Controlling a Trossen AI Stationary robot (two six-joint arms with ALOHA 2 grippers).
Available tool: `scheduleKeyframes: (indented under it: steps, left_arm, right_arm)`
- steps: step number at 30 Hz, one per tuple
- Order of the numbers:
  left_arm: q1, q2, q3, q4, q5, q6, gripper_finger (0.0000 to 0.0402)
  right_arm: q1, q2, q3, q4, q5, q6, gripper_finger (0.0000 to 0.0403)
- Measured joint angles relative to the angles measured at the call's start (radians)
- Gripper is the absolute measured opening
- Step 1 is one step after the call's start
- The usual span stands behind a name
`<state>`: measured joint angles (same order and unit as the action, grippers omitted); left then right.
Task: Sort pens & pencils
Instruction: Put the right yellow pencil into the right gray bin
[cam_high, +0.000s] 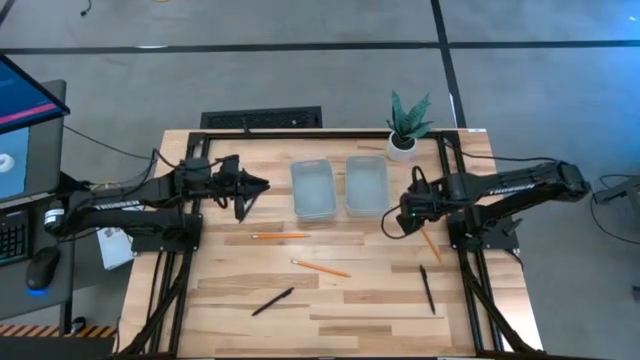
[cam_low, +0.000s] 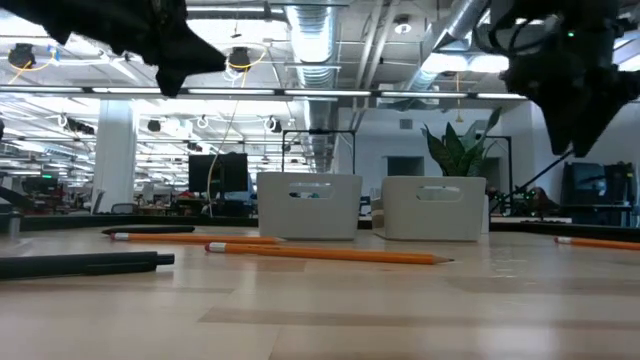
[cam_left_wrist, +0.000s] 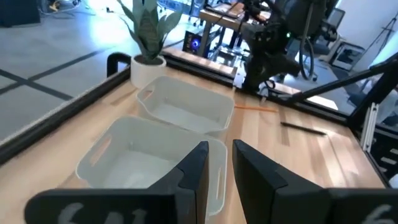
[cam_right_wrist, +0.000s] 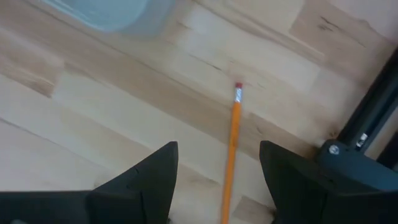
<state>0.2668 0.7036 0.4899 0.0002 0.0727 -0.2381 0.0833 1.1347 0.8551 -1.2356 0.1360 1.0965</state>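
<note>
A: Where's the right gripper (cam_high: 392, 226)?
B: Centre-right of the overhead frame, fingers spread wide above a pencil (cam_right_wrist: 231, 152), grasping nothing.
A: The left gripper (cam_high: 262, 187)?
B: Upper-left, beside the trays (cam_high: 312, 188), fingers narrowly parted, empty. Pens (cam_high: 272, 301) lie lower down.

My bench (cam_high: 340, 300) is pale wood planks, framed by black rails, standing on a grey concrete floor (cam_high: 300, 70) crossed by dark lines. A potted plant (cam_high: 405, 125) sits at the far edge, toward the right corner. Past the left edge I see a desk with a lit monitor (cam_high: 25, 110), a keyboard and a mouse (cam_high: 40, 270). Beyond the far edge the room opens wide: white columns (cam_low: 115, 150), bare silver ducts (cam_low: 310, 25) and bright strip lights overhead.
</note>
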Motion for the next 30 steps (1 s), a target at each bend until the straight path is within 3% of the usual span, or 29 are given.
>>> scheduleKeyframes:
  steps: [9, 30]
  left_arm:
    - [0.000, 0.000, -0.109, 0.156, 0.001, -0.018, 0.0061]
    - [0.000, -0.081, -0.130, 0.090, -0.006, -0.016, 0.0061]
  right_arm:
    - [0.055, 0.000, -0.083, 0.021, -0.002, 0.108, 0.0249]
    - [0.025, 0.000, -0.097, 0.084, 0.029, 0.076, 0.0249]
